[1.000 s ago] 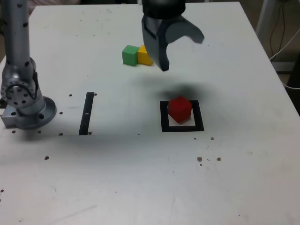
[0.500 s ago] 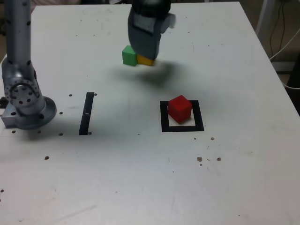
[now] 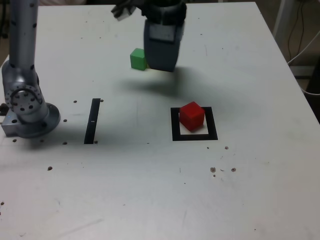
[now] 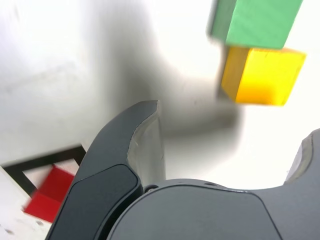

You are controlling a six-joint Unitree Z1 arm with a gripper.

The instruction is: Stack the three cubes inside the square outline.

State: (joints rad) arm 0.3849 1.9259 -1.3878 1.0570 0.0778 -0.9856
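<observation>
Exterior view: looks one-third done, with red block [image 3: 192,116] inside black square [image 3: 212,124]; still to stack, green block [image 3: 138,59] and yellow block [image 4: 264,76], side by side outside. Jaws wide apart, empty.

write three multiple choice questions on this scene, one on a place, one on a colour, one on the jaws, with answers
1. Where is the red cube?
a) on the black strip
b) inside the square outline
c) on the green cube

2. Which colour is the cube beside the green one?
a) yellow
b) blue
c) white

3. How do the jaws stand?
a) shut on the red cube
b) shut and empty
c) open and empty

1 b: the exterior view shows the red cube within the square outline.
2 a: the wrist view shows the yellow cube right by the green cube.
3 c: in the wrist view the jaws are spread wide with nothing gripped.
</observation>
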